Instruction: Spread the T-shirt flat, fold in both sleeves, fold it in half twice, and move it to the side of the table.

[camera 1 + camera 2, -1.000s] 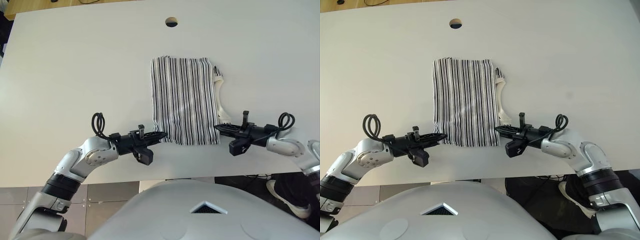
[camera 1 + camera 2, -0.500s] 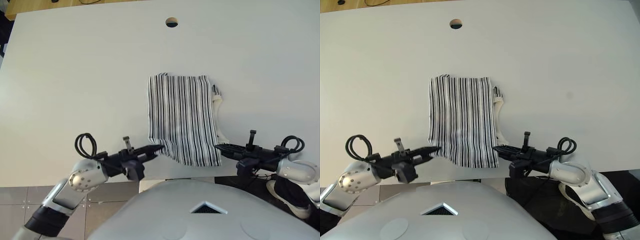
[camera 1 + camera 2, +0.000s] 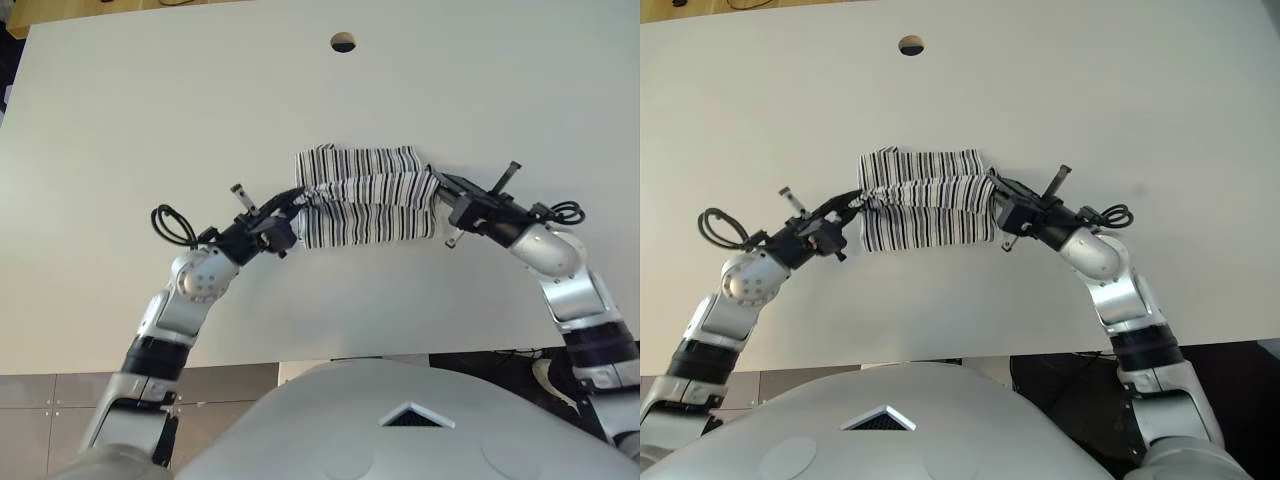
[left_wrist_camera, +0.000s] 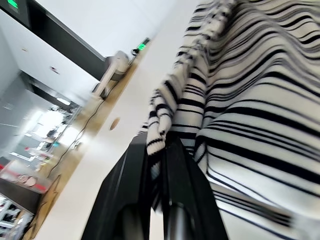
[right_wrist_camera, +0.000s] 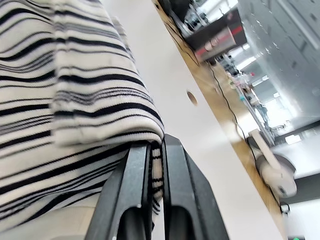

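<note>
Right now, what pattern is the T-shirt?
Black and white stripes on the T-shirt; clearest in the left eye view.

The T-shirt [image 3: 365, 196] lies mid-table [image 3: 150, 120] before me, my left gripper [image 3: 298, 194] at its left edge and my right gripper [image 3: 438, 184] at its right. A hole [image 3: 343, 43] sits behind it.

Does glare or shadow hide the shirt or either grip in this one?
Left eye view: table evenly lit, no glare on the T-shirt. Left wrist view: bright room lights behind, left gripper dark, pinched cloth plain. Right wrist view: likewise for the right gripper.
</note>
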`<state>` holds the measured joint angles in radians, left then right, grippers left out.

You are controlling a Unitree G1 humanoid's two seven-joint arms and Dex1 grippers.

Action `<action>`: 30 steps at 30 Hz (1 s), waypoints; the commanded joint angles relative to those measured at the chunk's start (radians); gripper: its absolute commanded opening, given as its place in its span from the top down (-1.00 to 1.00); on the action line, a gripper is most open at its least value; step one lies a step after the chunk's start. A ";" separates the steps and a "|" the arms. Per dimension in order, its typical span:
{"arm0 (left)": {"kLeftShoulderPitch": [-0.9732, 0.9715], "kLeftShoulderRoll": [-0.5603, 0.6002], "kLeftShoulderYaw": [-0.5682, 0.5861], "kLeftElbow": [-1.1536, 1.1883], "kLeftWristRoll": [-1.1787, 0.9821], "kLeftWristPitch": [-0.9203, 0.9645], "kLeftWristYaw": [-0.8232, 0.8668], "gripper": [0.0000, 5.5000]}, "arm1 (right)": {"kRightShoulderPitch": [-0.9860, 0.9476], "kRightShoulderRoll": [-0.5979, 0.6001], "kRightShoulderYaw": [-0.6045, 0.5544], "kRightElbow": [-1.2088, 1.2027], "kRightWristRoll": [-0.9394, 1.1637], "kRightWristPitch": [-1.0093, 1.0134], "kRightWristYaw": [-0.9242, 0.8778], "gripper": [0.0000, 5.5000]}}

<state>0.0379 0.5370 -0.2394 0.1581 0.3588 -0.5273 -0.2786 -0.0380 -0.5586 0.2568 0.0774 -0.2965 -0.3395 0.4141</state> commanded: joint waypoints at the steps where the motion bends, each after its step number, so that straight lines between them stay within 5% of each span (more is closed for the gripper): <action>1: -0.102 -0.020 -0.006 0.141 0.068 0.001 0.061 0.96 | -0.071 0.042 0.010 0.103 -0.054 0.016 -0.053 0.96; 3: -0.151 -0.040 -0.014 0.186 0.085 0.004 0.077 0.96 | -0.112 0.073 0.019 0.162 -0.074 0.013 -0.079 0.96; 15: -0.225 -0.071 -0.010 0.253 0.140 0.005 0.188 0.23 | -0.210 0.175 0.002 0.240 -0.059 0.029 -0.146 0.15; 21: -0.314 -0.059 -0.037 0.366 0.303 0.086 0.396 0.18 | -0.220 0.241 0.032 0.169 -0.055 0.016 -0.163 0.14; 25: -0.332 -0.045 -0.041 0.414 0.379 0.146 0.514 0.18 | -0.143 0.276 0.150 0.038 -0.051 0.006 -0.071 0.14; 30: -0.362 -0.078 0.037 0.389 0.325 0.173 0.668 0.18 | -0.211 0.379 0.195 0.264 -0.014 0.100 -0.013 0.14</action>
<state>-0.2978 0.4789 -0.2573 0.5676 0.7209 -0.3602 0.3178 -0.2048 -0.2051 0.4629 0.2246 -0.3441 -0.2912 0.3796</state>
